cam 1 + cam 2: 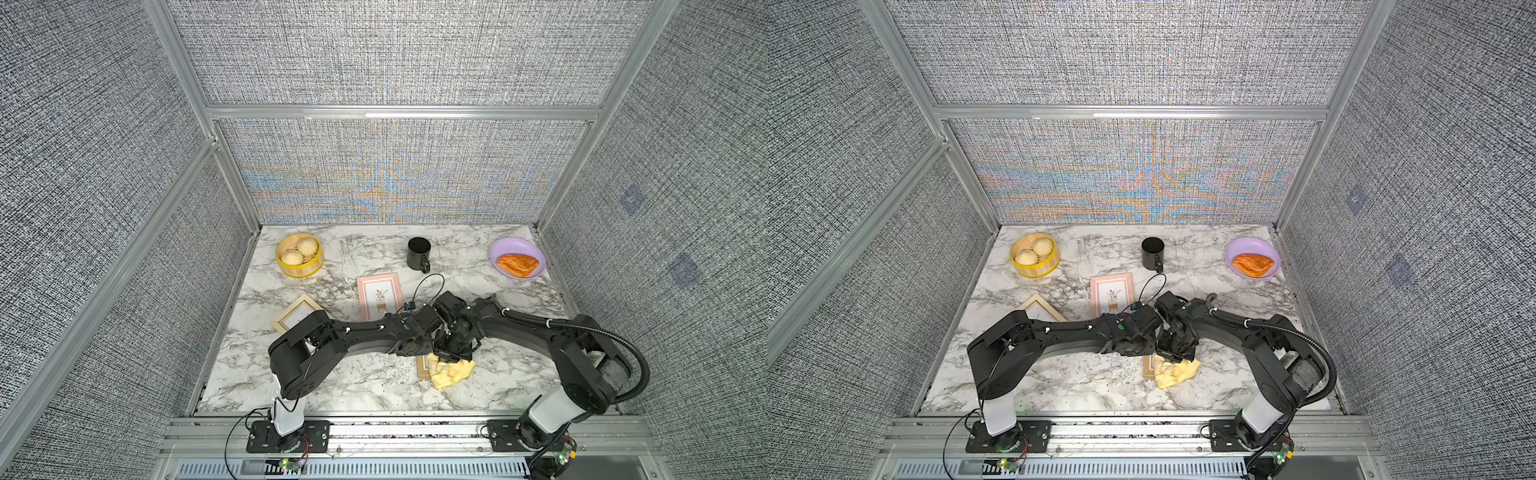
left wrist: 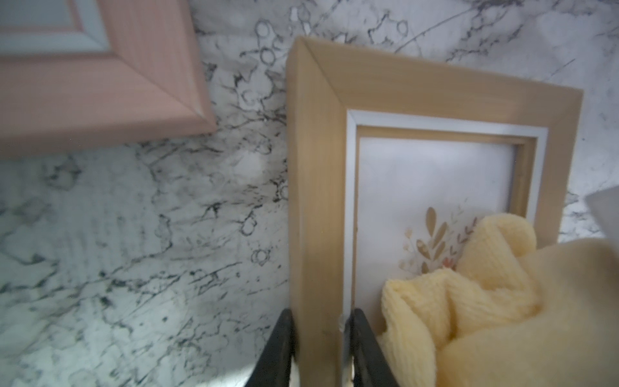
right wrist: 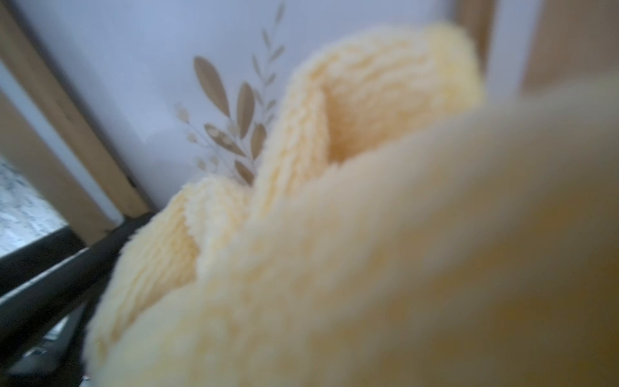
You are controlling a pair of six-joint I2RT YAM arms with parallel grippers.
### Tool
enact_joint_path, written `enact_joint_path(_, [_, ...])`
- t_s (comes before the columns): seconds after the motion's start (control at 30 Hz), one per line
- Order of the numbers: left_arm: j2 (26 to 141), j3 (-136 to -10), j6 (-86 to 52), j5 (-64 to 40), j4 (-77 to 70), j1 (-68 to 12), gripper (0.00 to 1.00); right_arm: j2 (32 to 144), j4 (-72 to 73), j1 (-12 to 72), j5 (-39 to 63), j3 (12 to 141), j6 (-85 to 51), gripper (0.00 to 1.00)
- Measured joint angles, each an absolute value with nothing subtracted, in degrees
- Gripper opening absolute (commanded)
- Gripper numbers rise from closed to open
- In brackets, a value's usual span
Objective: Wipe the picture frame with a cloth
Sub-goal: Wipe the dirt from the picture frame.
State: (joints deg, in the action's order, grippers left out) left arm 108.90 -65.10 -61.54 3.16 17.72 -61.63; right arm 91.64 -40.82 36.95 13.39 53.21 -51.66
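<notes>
While the wooden frame [image 2: 435,97] is pinched by the left gripper [image 2: 321,325], the yellow cloth [image 2: 469,301] is clamped by the right gripper [image 1: 449,358].

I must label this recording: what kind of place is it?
Likely a robot lab cell, not a home: grey wall panels in aluminium rails enclose a marble table, and the left arm and right arm are bolted at its front.
</notes>
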Motion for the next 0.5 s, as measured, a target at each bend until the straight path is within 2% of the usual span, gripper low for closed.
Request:
enact_joint_path(0.2, [109.5,-65.8,-61.5,3.2,17.3,-61.7,0.00,89.0,-43.7,31.6,9.1,55.6,-48.2,0.00])
enact_joint_path(0.5, [109.8,-66.4,-61.3,3.2,17.6,-61.7,0.00,94.4,-41.1,33.0,11.7,56.2,-46.0,0.00])
